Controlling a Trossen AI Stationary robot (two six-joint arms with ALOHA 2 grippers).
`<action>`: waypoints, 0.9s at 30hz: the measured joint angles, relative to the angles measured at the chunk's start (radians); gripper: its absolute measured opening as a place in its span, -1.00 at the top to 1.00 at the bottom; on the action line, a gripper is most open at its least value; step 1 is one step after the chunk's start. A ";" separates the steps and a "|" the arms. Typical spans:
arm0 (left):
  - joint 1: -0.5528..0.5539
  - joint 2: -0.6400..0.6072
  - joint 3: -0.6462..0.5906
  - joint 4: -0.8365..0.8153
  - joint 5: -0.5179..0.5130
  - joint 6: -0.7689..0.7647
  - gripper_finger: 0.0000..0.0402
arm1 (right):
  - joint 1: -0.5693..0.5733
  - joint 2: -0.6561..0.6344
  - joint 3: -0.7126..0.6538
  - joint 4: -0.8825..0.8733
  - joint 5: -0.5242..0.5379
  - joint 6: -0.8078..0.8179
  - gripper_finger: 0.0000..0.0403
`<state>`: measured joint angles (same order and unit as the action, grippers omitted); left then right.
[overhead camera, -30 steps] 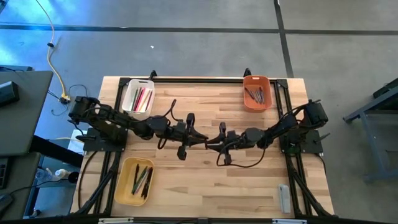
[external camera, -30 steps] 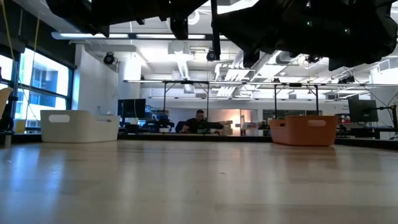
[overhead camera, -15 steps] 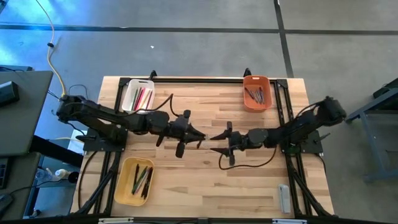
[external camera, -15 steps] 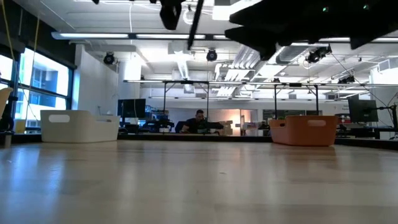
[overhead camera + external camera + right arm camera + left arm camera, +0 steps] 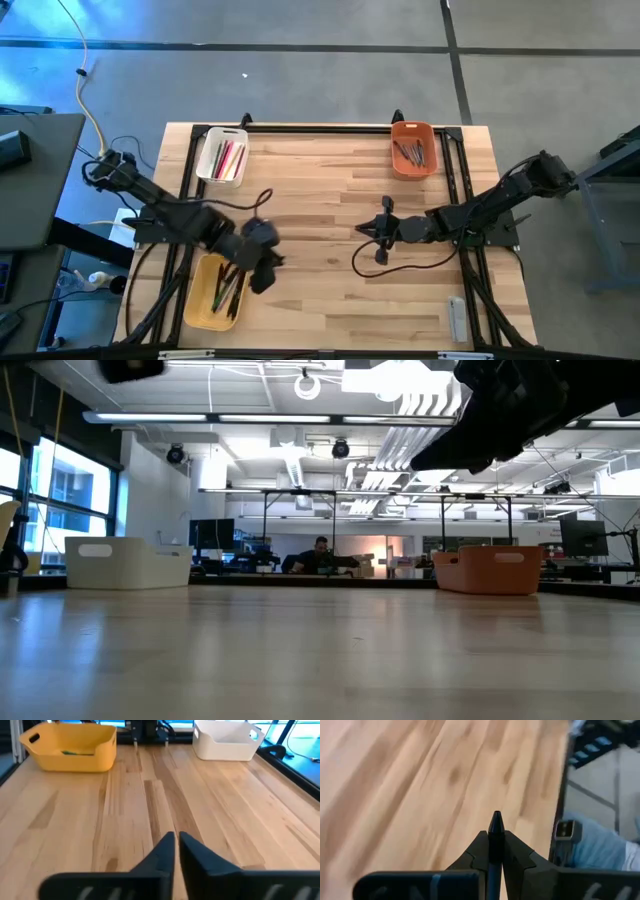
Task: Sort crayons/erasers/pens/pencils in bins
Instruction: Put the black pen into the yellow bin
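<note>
Left jaws clamped on a thin dark pointed stick; right jaws nearly together, holding nothing.

Left gripper (image 5: 262, 268) at the yellow plastic bin (image 5: 200, 300) by the front-left corner of the light wooden bench (image 5: 330, 290), fingers (image 5: 517, 857) pinching the dark pointed stick (image 5: 495, 832) with its tip poking out past them. Right gripper (image 5: 362, 231) over the bare middle of the bench, fingers (image 5: 197, 851) with only a sliver of gap, touching nothing. White plastic bin (image 5: 222, 157) of red and pink sticks at the back-left corner, orange plastic bin (image 5: 413, 148) of dark sticks at the back-right corner; more sticks, green and dark, in the yellow one. Grey flat bar (image 5: 456, 318) near the front-right edge. Wide open boards between the bins.
</note>
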<state>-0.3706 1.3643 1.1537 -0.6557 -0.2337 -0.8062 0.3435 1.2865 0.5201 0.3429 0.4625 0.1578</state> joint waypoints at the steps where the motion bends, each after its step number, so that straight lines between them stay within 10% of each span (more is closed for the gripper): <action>1: -0.031 0.000 0.008 -0.052 -0.015 -0.081 0.96 | 0.000 0.000 0.000 -0.008 0.000 -0.001 0.95; 12: -0.353 0.008 -0.035 -0.453 -0.156 -0.864 0.96 | 0.000 0.000 0.000 -0.027 0.000 0.001 0.99; 27: -0.417 0.006 -0.425 -0.145 0.011 -1.094 0.95 | -0.002 0.000 0.000 -0.025 0.000 0.007 1.00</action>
<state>-0.7876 1.3705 0.7284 -0.8007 -0.2227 -1.9001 0.3417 1.2865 0.5201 0.3183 0.4622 0.1650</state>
